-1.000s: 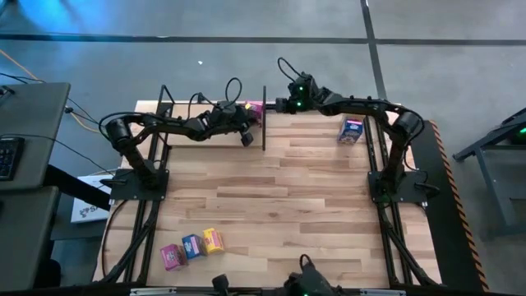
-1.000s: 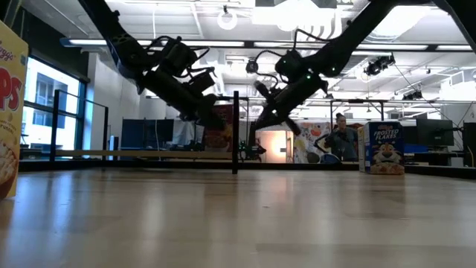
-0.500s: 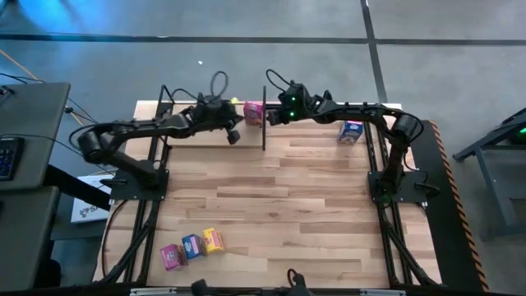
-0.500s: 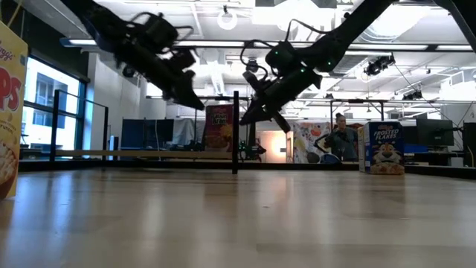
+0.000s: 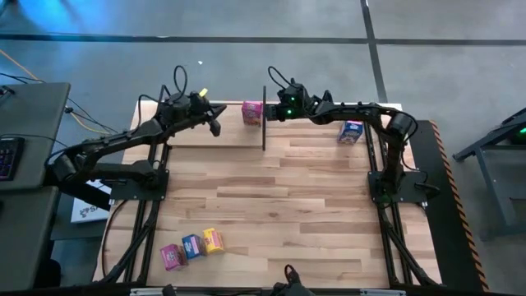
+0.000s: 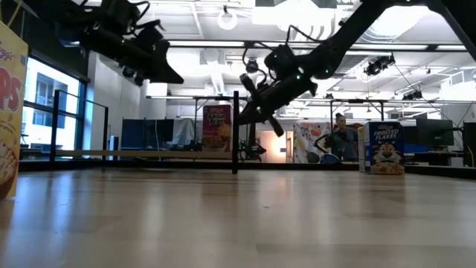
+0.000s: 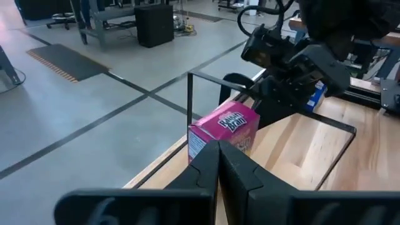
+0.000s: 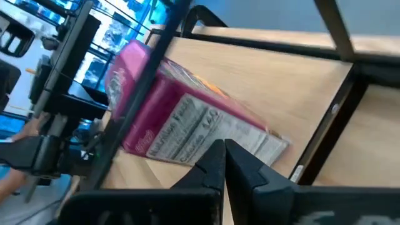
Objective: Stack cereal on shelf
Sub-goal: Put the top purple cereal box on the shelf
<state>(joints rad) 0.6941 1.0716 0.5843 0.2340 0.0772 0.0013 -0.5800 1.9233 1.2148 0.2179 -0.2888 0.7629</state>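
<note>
A magenta-pink cereal box [image 5: 252,113] stands upright on its base at the far right end of the pale shelf board [image 5: 197,138], just left of a black post [image 5: 264,123]. It also shows in the left wrist view [image 7: 225,128], the right wrist view [image 8: 181,119] and the low view [image 6: 217,128]. My left gripper [image 5: 215,125] is shut and raised over the shelf, to the box's left [image 7: 217,156]. My right gripper [image 5: 271,115] is shut and hovers just right of the post, pointing at the box [image 8: 224,150]. A blue box [image 5: 352,130] stands on the table's far right.
A pink box [image 5: 171,256], a blue one [image 5: 191,246] and a yellow one [image 5: 213,240] sit in a row near the table's near left corner. Black rods and posts frame the shelf. The tabletop's middle is bare planks [image 5: 288,197]. A person shows far off in the room [image 6: 343,138].
My left gripper has drawn back from the pink box toward the table's left and risen. My right gripper has moved left along the far edge, up to the post beside the box. The box now stands in plain sight on the shelf.
</note>
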